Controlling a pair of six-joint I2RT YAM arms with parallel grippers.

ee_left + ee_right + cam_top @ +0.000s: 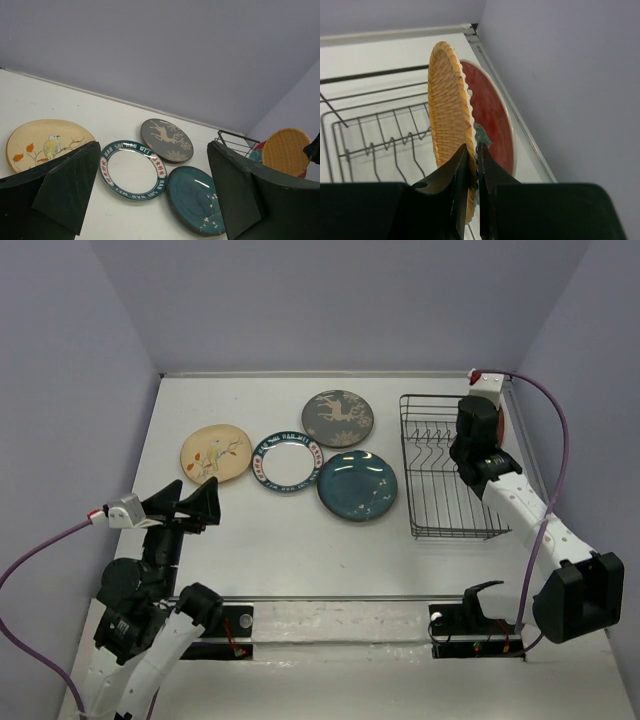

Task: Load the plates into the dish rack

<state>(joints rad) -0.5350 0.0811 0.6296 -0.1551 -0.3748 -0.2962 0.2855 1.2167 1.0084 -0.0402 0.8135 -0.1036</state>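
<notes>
We count one dish rack [460,534] and six plates: cream plate [216,453], teal-rimmed plate [287,461], deer plate [338,418] and teal-blue plate [357,486] flat on the table [300,550], the orange plate [447,115] pinched upright in the right jaws at the rack's right end, just beside the red plate [492,115], seemingly slotted, while the left jaws gape empty.

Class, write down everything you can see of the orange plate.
The orange plate is round, with a ribbed, basket-like surface and a scalloped rim. It stands on edge, nearly upright, at the right end of the rack. The right gripper pinches its rim, one finger on each face. The red plate stands close behind it; whether they touch cannot be told, nor whether it rests in the rack.
</notes>
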